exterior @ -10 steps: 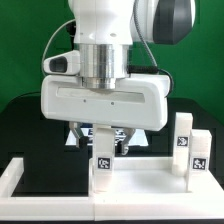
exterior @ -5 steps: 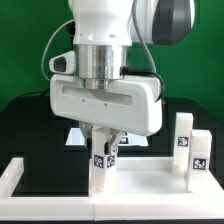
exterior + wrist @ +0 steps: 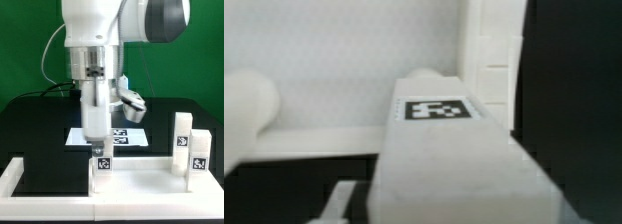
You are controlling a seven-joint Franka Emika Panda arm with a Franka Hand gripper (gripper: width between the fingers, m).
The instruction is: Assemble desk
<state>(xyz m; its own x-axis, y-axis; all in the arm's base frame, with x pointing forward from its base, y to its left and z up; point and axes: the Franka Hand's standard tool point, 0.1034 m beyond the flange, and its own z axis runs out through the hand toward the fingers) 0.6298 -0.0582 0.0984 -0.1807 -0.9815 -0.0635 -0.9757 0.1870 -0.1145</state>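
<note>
On the black counter (image 3: 30, 120), in the exterior view, I have the arm hanging straight down over the near edge, its fingers (image 3: 98, 150) wrapped round the top of a white desk leg (image 3: 101, 170). That leg stands upright on the desk top panel (image 3: 130, 182), the flat white slab lying across the front of the scene at about six o'clock. A tag shows on the leg's face just under the fingers. Two more legs (image 3: 190, 148) stand together at roughly four o'clock from the arm, at the panel's end toward the exterior view's right, well apart from the one I hold. Behind the arm, at about twelve o'clock from the held leg, the marker board (image 3: 122, 134) lies flat on the counter.

In the wrist view, the held leg (image 3: 446, 150) fills the middle of the picture, its tag facing the camera, and the white panel (image 3: 331, 60) spreads behind it. I see no gap either side of the leg, so I judge the fingers are clamped on it, though the tips themselves are out of sight here.

My reading is that I am seating or screwing this leg into the panel. Next I would need to let go, turn back and grip the leg again for another turn, without tipping it.
</note>
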